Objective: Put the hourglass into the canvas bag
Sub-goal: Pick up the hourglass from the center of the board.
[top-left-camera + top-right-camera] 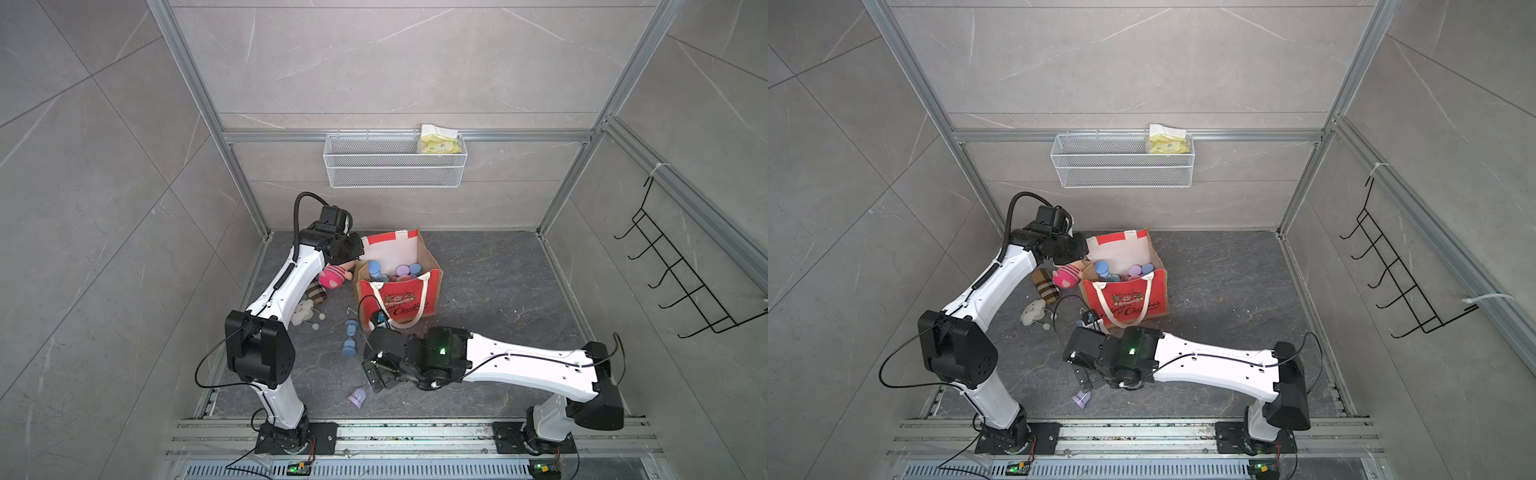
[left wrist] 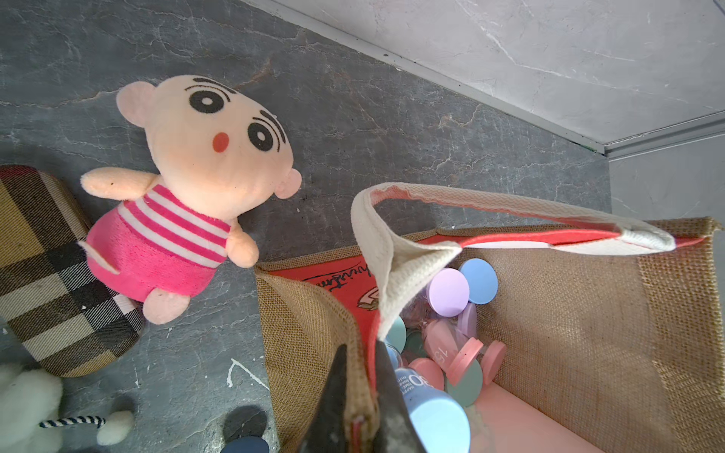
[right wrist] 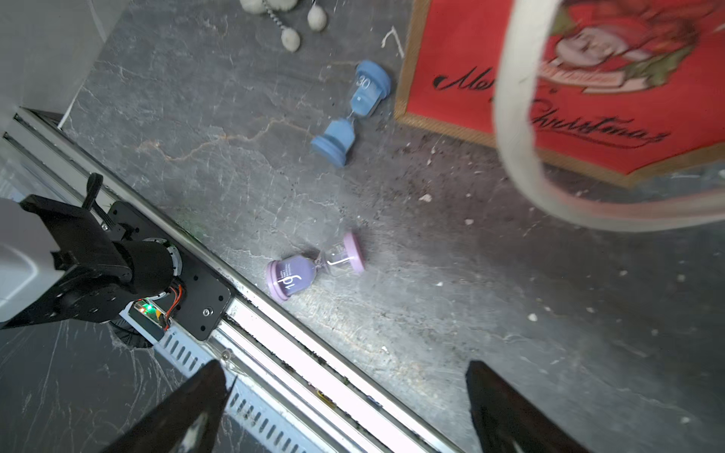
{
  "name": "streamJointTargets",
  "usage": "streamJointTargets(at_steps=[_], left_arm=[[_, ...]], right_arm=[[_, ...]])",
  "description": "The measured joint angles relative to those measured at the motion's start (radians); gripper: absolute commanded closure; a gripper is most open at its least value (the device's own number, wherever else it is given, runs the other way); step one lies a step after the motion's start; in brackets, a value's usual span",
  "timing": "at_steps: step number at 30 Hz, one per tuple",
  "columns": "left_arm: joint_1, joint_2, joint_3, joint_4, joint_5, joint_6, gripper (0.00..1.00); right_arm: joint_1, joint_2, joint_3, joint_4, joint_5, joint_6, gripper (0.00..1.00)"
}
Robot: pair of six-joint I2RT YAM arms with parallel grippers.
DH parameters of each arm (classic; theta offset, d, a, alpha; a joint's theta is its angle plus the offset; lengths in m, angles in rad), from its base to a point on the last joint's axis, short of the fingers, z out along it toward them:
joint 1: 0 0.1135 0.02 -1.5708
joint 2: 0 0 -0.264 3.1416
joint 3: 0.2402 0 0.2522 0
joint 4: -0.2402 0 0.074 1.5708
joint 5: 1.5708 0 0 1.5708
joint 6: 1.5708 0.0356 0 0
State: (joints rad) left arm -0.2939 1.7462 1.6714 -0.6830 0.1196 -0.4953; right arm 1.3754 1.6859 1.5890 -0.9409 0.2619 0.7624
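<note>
Dark counter (image 1: 498,282): canvas bag (image 1: 399,309) stood open near back, several hourglasses inside. Left tool (image 2: 361,376) was clamped on its burlap rim, seemingly keeping mouth wide. Right tool (image 3: 347,366), prongs well apart and empty, hovered near purple hourglass (image 3: 316,268), which lay on its side by front rail. Blue hourglass (image 3: 353,113) lay beside bag's front corner. To my eye: straddle purple one's narrow waist, close gently as it might roll, lift clear of drooping handle (image 3: 510,137).

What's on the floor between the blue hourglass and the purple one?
Nothing: bare floor separates blue hourglass and purple hourglass in the right wrist view.
</note>
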Motion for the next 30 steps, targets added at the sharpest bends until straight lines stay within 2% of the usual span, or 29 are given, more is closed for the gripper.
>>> streamJointTargets(at_steps=[5,18,24,30], left_arm=[[0.002,0.0,0.007,-0.006,0.012,0.0,1.0],[0.002,0.0,0.02,-0.027,0.022,0.0,1.0],[0.002,0.0,0.021,-0.028,0.023,0.001,1.0],[0.002,0.001,0.031,-0.04,0.023,0.003,1.0]], right_arm=[[0.035,0.105,-0.048,0.082,-0.051,0.085,0.03],[0.028,0.331,-0.05,0.187,-0.186,0.215,0.02],[0.009,0.439,0.027,0.199,-0.229,0.262,0.03],[-0.004,0.49,0.107,0.167,-0.211,0.271,0.02]])
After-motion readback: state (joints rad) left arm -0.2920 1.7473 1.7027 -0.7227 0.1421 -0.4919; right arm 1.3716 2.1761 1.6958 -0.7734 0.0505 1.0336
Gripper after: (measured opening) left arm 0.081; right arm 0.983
